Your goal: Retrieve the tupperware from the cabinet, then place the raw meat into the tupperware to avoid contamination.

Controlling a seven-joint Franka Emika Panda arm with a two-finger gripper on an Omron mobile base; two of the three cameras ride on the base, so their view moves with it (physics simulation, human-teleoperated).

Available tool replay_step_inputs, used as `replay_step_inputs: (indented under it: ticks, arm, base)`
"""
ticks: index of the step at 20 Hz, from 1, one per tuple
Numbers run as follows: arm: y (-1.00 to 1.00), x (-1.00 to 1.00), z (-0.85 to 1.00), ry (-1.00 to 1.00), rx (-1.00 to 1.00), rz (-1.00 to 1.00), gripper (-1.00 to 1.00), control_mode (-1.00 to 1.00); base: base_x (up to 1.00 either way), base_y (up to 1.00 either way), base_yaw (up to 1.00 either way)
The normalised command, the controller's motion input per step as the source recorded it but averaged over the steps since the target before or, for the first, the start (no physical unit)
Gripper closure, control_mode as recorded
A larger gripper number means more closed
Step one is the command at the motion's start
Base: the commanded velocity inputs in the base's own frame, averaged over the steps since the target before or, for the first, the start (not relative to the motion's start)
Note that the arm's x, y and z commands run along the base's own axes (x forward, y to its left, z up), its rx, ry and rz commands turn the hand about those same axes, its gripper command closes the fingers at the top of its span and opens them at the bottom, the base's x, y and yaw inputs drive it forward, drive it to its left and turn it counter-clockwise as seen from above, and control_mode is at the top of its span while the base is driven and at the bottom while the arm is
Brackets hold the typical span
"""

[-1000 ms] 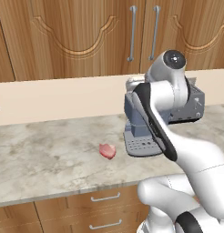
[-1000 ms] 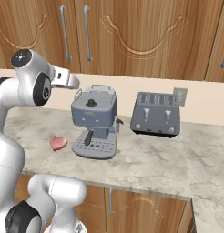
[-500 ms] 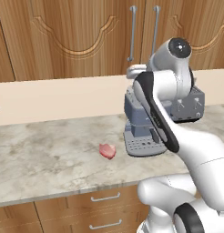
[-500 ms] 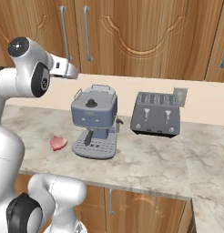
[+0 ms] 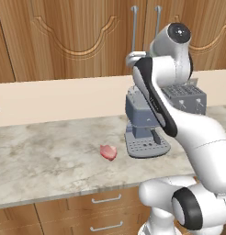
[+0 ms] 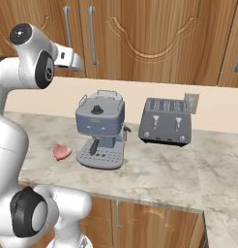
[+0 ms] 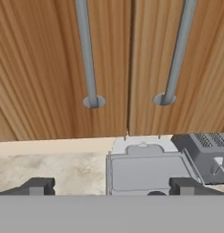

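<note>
Gripper point(image 7: 111, 186) spread wide, gripping nothing, raised before closed cabinet point(image 7: 63, 68), handles point(image 7: 86, 54) just ahead. Meat point(image 5: 108, 152) on counter point(image 5: 50, 156) well below, beside coffee machine point(image 5: 142, 124).

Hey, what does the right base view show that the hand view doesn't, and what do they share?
Right base view alone: the small pinkish-red raw meat lump on the marble counter left of the coffee machine, and a grey wall outlet behind the toaster.

Hand view alone: the open gripper with its dark fingertips, facing the cabinet doors close up.

Both: the closed wooden wall cabinet with two long grey bar handles, the grey coffee machine and the grey toaster.
</note>
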Motion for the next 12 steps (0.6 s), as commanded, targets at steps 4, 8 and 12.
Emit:
replay_step_inputs:
  ticks: [4, 8, 12]
  arm:
    - [0.01, 0.3, 0.33, -0.02, 0.0, 0.0, -1.0, -1.0]
    - [0.08, 0.23, 0.27, -0.01, 0.0, 0.0, -1.0, -1.0]
    - [0.2, 0.19, 0.17, -0.04, 0.0, 0.0, -1.0, -1.0]
  base:
    - [0.0, 0.0, 0.0]
    - [0.0, 0.0, 0.0]
    - [0.0, 0.0, 0.0]
